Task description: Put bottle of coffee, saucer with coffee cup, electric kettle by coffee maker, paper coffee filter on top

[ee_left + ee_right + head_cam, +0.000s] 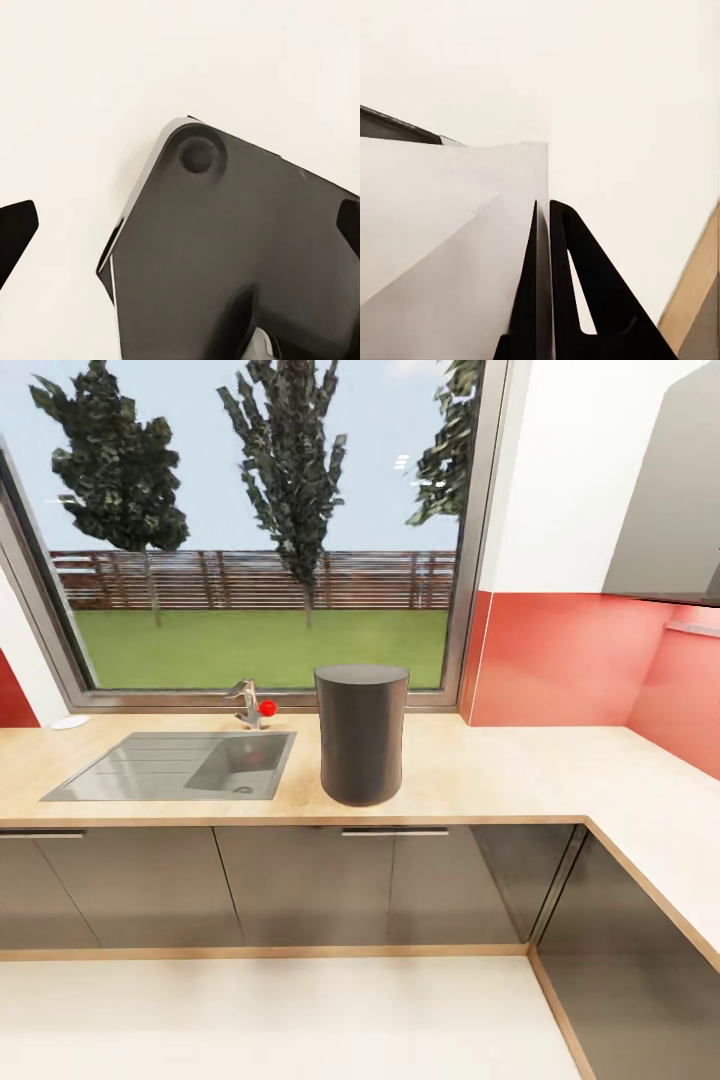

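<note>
Right claw (544, 300) pinched on paper coffee filter (442, 255); left claw's state unclear; coffee maker (361, 734) on countertop (520, 770).

The kitchen countertop (520, 770) bears the coffee maker (361, 735) beside a sink (175, 765).

Matt grey coffee maker (361, 735) on wood-grain kitchen countertop (500, 770); sink (175, 765) perhaps brushed metal.

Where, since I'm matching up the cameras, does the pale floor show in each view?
Head view: the pale floor along the bottom, below the grey cabinets.
Left wrist view: light backdrop behind a dark robot part.
Right wrist view: beyond the right gripper, shut on a paper coffee filter.
Shared landmark: wooden strip at the cabinets' foot, head and right wrist views.
</note>
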